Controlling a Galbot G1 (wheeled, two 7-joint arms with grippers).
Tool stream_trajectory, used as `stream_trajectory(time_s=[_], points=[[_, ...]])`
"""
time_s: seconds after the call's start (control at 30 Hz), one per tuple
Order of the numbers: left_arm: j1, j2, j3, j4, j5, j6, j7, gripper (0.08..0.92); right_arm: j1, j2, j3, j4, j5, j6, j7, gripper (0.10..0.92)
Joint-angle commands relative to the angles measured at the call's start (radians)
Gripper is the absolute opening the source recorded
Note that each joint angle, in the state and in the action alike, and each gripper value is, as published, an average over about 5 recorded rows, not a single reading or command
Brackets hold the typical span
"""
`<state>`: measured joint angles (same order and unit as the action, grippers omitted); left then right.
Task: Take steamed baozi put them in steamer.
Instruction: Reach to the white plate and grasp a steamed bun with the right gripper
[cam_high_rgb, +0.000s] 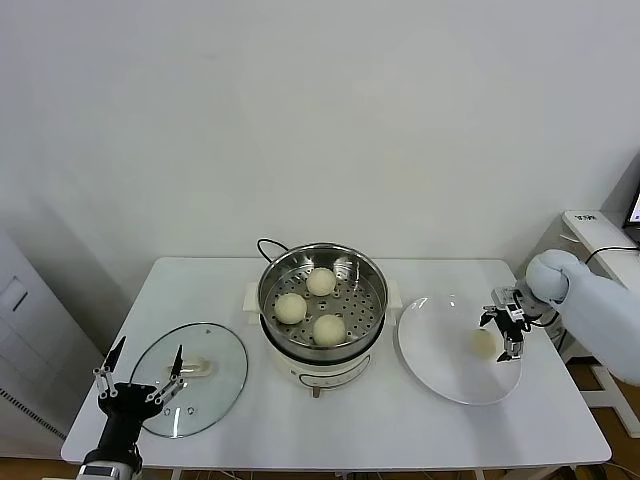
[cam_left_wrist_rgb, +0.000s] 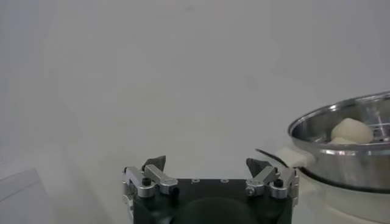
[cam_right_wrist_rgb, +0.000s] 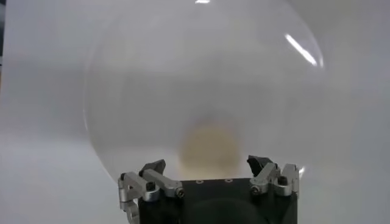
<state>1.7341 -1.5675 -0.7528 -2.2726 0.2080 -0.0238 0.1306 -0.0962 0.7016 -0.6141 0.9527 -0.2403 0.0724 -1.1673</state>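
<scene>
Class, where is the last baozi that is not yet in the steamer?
In the head view it lies on the white plate, right of the steamer: the last baozi, under the open right gripper.

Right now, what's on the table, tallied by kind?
Round cream-white baozi: 4, namely three in the steamer and one on the plate
Shiny stainless-steel steamer: 1
Flat white plate: 1
Round glass lid: 1
Total: 7

Plain white wall (cam_high_rgb: 320, 120), white table (cam_high_rgb: 230, 290)

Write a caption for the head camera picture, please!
Three baozi in the steamer; open right gripper over the last one on the plate.
</scene>
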Motion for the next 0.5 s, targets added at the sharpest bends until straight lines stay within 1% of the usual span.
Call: stream_trajectory(time_s=[0.03, 0.1, 0.2, 0.3, 0.43, 0.5], points=[[0.003, -0.001, -0.001, 0.001, 0.002, -0.002, 0.001, 0.823, -0.063, 0.044, 0.056, -0.052, -0.05, 0.001, 0.038, 0.823], [0.005, -0.001, -0.002, 0.001, 0.002, -0.003, 0.001, 0.823, -0.063, 0.055, 0.057, -0.059, -0.05, 0.001, 0.043, 0.822], [0.009, 0.0, -0.003, 0.001, 0.002, -0.005, 0.002, 0.823, -0.059, 0.066, 0.057, -0.065, -0.049, -0.001, 0.047, 0.801], [0.01, 0.002, -0.005, -0.001, 0.002, -0.005, 0.002, 0.823, -0.046, 0.065, 0.043, -0.061, -0.049, -0.005, 0.045, 0.737], [0.011, 0.005, -0.009, -0.003, -0.002, -0.005, 0.002, 0.823, 0.0, 0.036, -0.008, -0.032, -0.037, -0.013, 0.034, 0.617], [0.011, 0.006, -0.009, -0.005, -0.004, -0.005, 0.002, 0.823, 0.046, 0.011, -0.054, -0.006, -0.002, -0.022, 0.024, 0.566]])
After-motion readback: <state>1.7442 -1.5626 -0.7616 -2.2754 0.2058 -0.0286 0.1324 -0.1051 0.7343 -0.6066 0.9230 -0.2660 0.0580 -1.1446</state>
